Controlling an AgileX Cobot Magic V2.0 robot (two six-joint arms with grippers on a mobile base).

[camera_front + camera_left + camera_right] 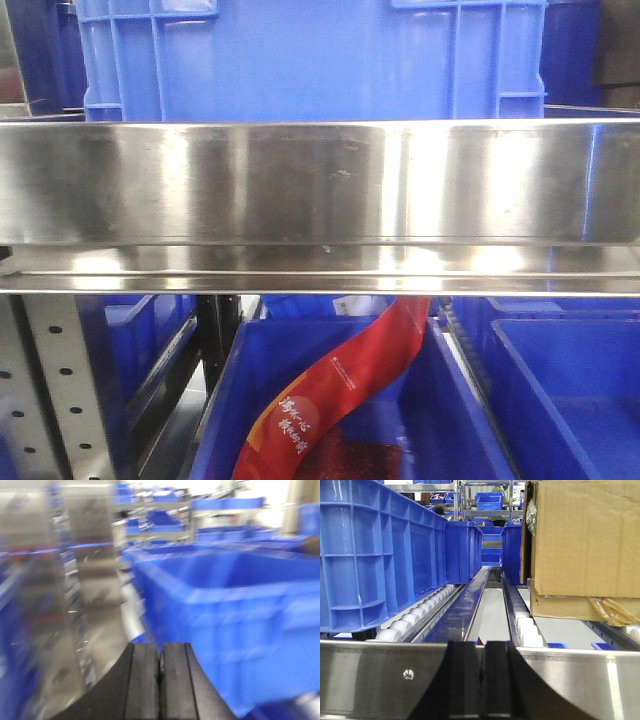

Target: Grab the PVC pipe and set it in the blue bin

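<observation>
The PVC pipe is out of view in every frame. A large blue bin [235, 615] fills the right of the blurred left wrist view, just beyond my left gripper [160, 652], whose black fingers are shut with nothing between them. My right gripper [483, 652] is shut and empty too, in front of a steel rail [380, 680]. A tall blue bin [375, 555] stands on white rollers at the left of the right wrist view. In the front view another blue bin [320, 60] sits on the steel shelf [320, 190].
A cardboard box [585, 545] stands on the right roller lane. Below the shelf, a blue bin [240, 400] holds a red banner [340, 390], with another blue bin [570, 400] to its right. A perforated steel post [60, 400] rises at the lower left.
</observation>
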